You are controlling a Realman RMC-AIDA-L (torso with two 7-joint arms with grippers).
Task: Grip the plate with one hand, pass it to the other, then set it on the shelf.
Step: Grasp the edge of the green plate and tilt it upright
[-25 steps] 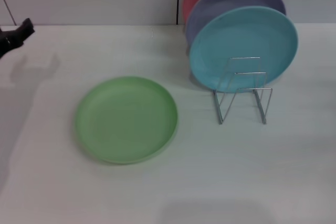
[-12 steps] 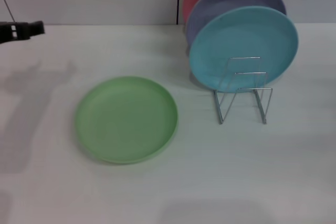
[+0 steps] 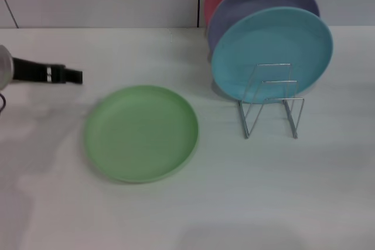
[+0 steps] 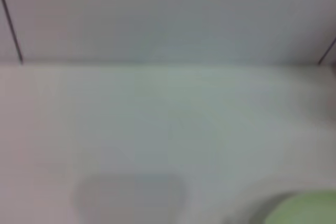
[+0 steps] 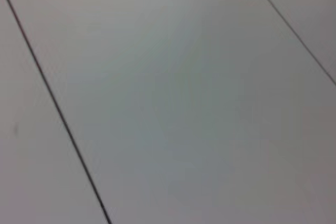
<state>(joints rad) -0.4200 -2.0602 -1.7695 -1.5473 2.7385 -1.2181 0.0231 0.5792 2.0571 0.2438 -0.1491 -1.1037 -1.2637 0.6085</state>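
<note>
Left gripper [image 3: 73, 76] at the frame's left, near the green plate [image 3: 140, 133].
It is empty, but whether it is open or closed can't be told; plate lies flat on the table [image 3: 234, 191].

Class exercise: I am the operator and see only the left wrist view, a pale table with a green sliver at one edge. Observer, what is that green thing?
Observer: A light-green plate, lying flat on the table.
Operator: Where is my left claw?
Observer: The left claw is on the robot's left of the plate, near its far rim, not touching it.
Operator: And the shelf?
Observer: The wire shelf stands to the plate's right, with a light-blue plate upright behind its front loops.
</note>
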